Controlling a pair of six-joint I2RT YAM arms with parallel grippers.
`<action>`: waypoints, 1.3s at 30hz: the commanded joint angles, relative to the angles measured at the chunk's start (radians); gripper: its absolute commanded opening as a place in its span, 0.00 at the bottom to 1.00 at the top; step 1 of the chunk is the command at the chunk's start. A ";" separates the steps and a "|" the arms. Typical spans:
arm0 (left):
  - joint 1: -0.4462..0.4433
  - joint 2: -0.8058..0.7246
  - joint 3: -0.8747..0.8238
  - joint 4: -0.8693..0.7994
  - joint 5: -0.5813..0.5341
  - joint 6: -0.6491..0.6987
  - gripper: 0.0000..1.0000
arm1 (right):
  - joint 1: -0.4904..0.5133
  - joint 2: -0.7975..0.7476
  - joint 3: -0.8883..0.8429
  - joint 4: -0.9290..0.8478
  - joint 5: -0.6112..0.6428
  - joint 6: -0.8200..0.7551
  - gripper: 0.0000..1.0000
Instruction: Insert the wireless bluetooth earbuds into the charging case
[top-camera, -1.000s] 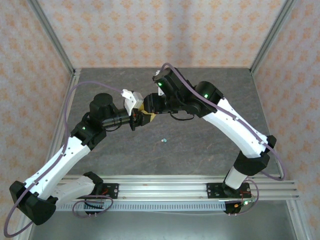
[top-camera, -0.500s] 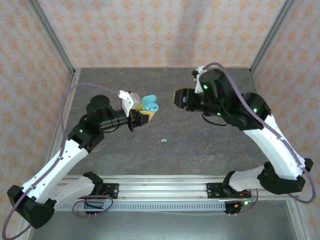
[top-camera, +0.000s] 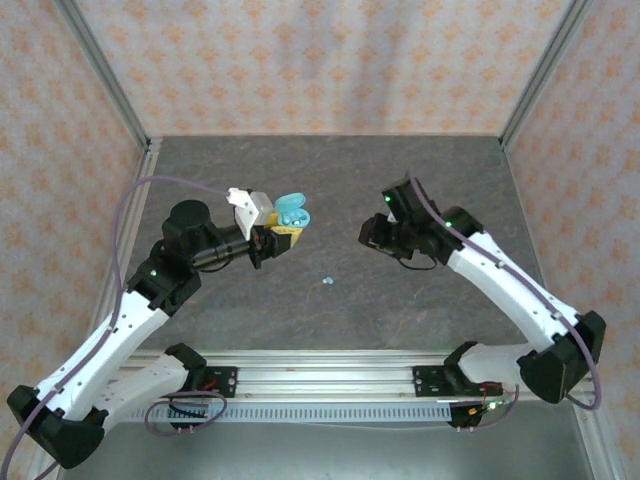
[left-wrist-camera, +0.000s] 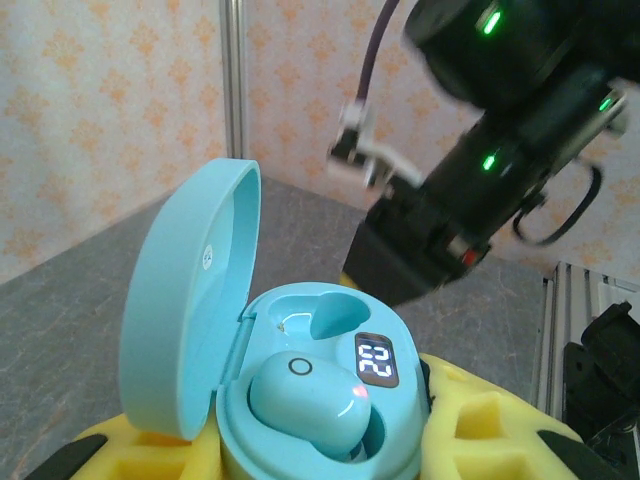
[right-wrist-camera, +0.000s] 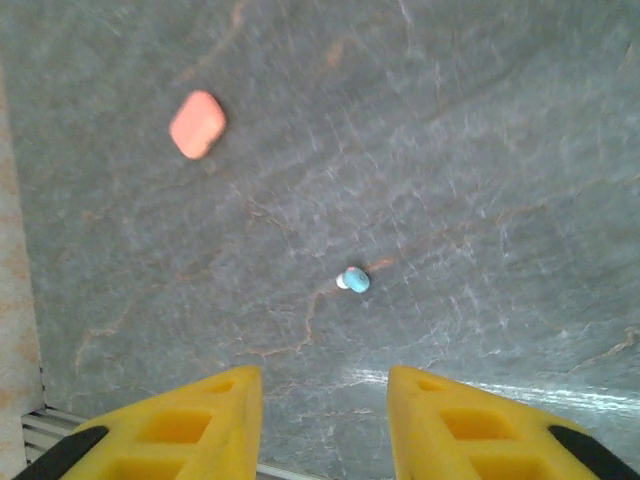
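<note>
— One earbud (left-wrist-camera: 305, 400) is seated in the case (left-wrist-camera: 195, 300) now; the well (left-wrist-camera: 330, 315) beside it is bare.
— And the right gripper (right-wrist-camera: 322, 420)? A second ago it was nose to nose with the left one.
— It has pulled back toward the right edge of the tabletop (top-camera: 420, 170) and tipped down. Its fingers are spread, with nothing between them.
— So it dropped its earbud in and let go.
— That's my reading. The left gripper (top-camera: 283, 232) pinches the case from both sides, lid open, held up left of the tabletop's middle. It has hardly shifted.
— What's left?
— The loose earbud (right-wrist-camera: 352, 281), teal, lying near the middle of the tabletop, just ahead of the right gripper's fingers. A coral case (right-wrist-camera: 197, 124) sits well apart from it.
— Then that one is probably next, for the bare well.
</note>
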 joint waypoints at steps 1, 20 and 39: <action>-0.007 -0.019 -0.012 0.011 -0.022 -0.003 0.00 | -0.004 0.043 -0.089 0.171 -0.103 0.076 0.37; -0.006 -0.050 -0.063 0.020 -0.052 -0.028 0.00 | 0.119 0.490 -0.055 0.237 -0.144 0.033 0.29; -0.007 -0.027 -0.066 0.032 -0.064 -0.024 0.00 | 0.172 0.602 0.041 0.110 -0.065 -0.050 0.20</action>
